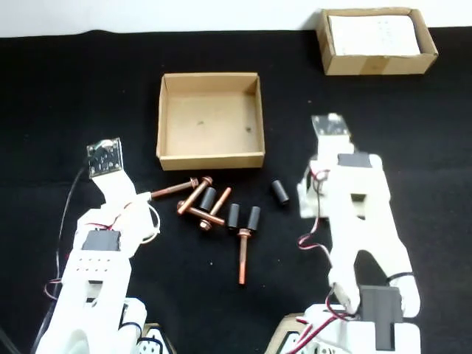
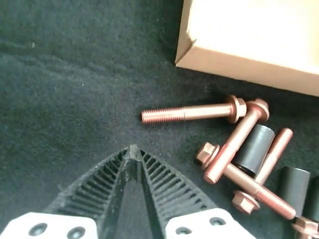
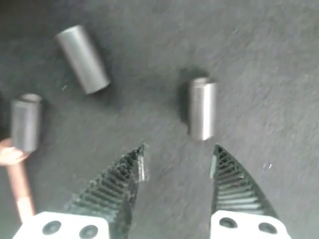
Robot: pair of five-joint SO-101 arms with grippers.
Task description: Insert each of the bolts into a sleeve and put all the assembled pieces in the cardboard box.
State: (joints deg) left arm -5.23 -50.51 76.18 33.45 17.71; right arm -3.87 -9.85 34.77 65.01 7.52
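Risk: right gripper (image 3: 177, 159), fingers spread w/ the lone black sleeve (image 3: 202, 109) just ahead of the tips, right of centre in the high view, could clip it off-centre & roll it away. Left gripper (image 2: 133, 153), fingers pressed together, hangs near the threaded end of a copper bolt (image 2: 192, 112) at centre-left; pushing in w/o opening would shove it into the bolt pile (image 1: 203, 207) below the cardboard box (image 1: 212, 158).

Left gripper (image 2: 132, 151): jaws pressed together, tips touching, angled downward.
Right gripper (image 3: 178, 160): jaws spread wide apart, angled downward.
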